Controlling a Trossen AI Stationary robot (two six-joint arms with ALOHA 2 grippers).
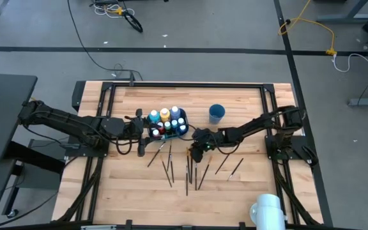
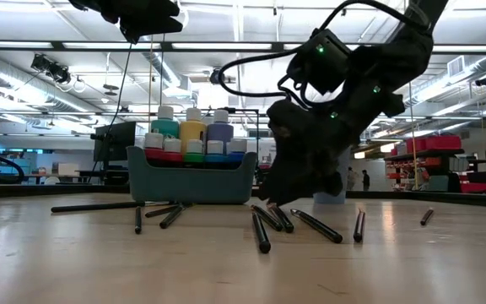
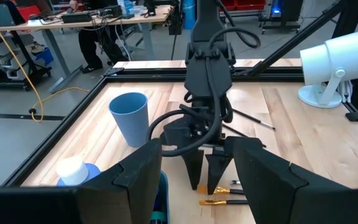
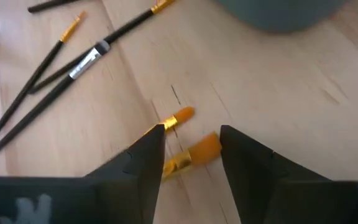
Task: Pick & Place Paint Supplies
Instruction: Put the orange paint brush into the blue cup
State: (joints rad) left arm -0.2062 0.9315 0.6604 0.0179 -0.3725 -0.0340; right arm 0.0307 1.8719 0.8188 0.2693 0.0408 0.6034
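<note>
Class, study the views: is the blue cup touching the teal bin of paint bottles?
Apart. The high view, looking straight down, shows bare wooden table between the blue cup and the teal bin, so they do not meet.

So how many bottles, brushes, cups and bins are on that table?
Paint bottles: at least 8, crowded together in the bin
Brushes: about 11, loose on the table
Blue cup: 1
Bin: 1
Total: roughly 21
</note>
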